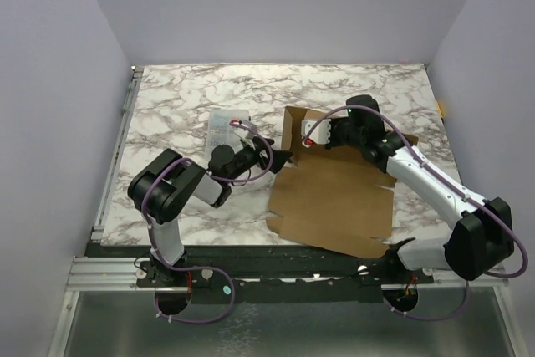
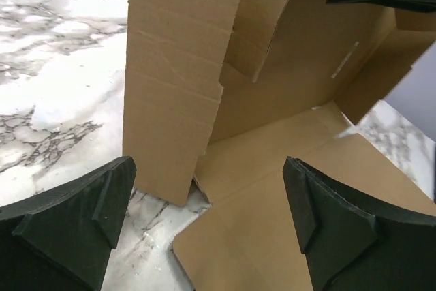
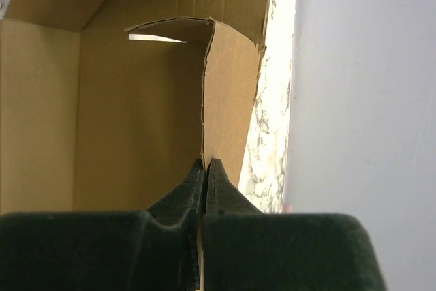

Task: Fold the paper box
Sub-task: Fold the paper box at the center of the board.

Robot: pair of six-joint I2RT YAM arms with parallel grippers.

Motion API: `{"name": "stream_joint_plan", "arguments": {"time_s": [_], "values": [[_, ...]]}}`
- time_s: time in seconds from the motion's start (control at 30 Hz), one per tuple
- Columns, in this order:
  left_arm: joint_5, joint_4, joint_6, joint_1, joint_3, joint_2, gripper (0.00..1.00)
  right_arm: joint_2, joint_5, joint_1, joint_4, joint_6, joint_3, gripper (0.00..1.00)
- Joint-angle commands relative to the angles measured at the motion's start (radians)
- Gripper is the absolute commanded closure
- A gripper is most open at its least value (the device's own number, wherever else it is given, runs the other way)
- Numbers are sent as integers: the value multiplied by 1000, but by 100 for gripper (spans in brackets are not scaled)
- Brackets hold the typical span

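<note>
Right pincer [image 3: 205,163] pinching paper box [image 1: 334,194] wall, left pincer [image 2: 210,168] spread, box edges cropped

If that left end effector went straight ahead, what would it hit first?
Probably the paper box: its raised side flap stands right ahead of the open left end effector.
</note>
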Motion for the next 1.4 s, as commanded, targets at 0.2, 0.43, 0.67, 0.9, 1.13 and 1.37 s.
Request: {"name": "stream_joint_plan", "arguments": {"time_s": [0.2, 0.43, 0.67, 0.9, 1.13, 1.37], "values": [[-589, -170, 230, -185, 94, -50, 4, 80, -45, 15, -218, 180, 25, 99], [-730, -253, 229, -235, 180, 1, 32, 71, -43, 15, -196, 197, 16, 99], [-757, -350, 248, -235, 220, -11, 77, 60, -45, 15, -183, 214, 1, 99], [-659, -381, 252, -235, 162, -117, 100, 79, -45, 15, -180, 277, 14, 99], [-505, -398, 172, -234, 75, -269, 100, 101, -54, 16, -167, 357, 33, 99], [-371, -403, 40, -235, 60, -269, 100, 76, -120, 16, -170, 425, 34, 99]]}}
